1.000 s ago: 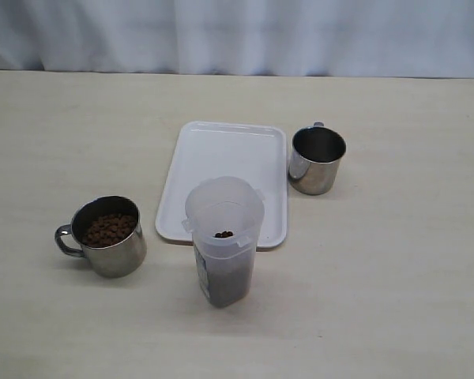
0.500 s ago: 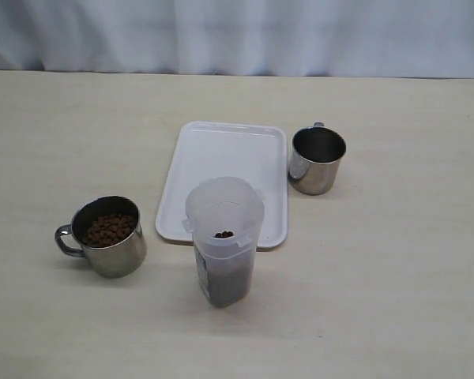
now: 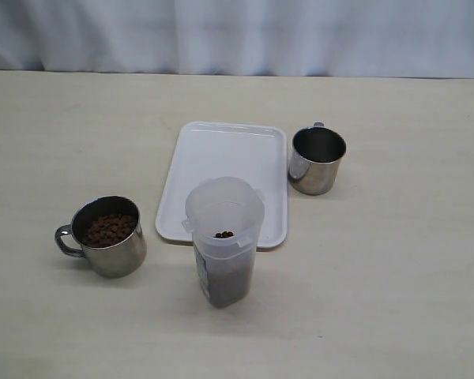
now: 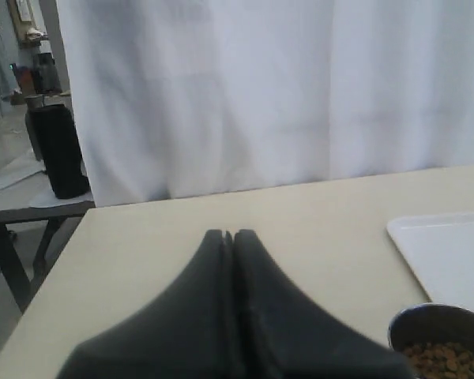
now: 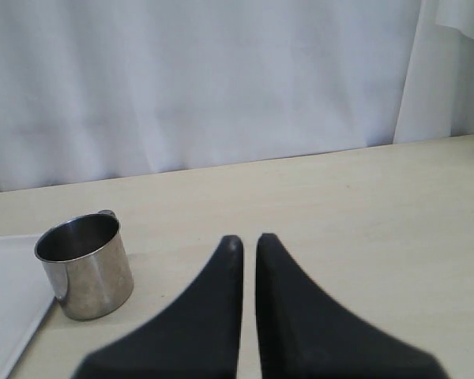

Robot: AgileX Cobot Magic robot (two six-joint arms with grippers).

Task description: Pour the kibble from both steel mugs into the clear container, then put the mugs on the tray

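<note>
We count one tray (image 3: 221,170), lying flat on the one table (image 3: 379,276), one container and a pair of steel cups. The first mug (image 3: 109,237) stands off the tray, left of its near left corner, handle turned away from the tray, with kibble (image 3: 108,229) heaped inside. The second mug (image 3: 316,160) stands upright just beside the tray's far right corner, not touching it; its inside looks dark. The container (image 3: 223,241) stands upright and lidless on the table just before the tray's near edge, with a dark layer of kibble at its bottom.

The left gripper (image 4: 228,235) hovers left of the tray, jaws pressed together on nothing. The right gripper (image 5: 245,241) hovers right of the tray, jaws drawn to a thin slit, gripping nothing.
</note>
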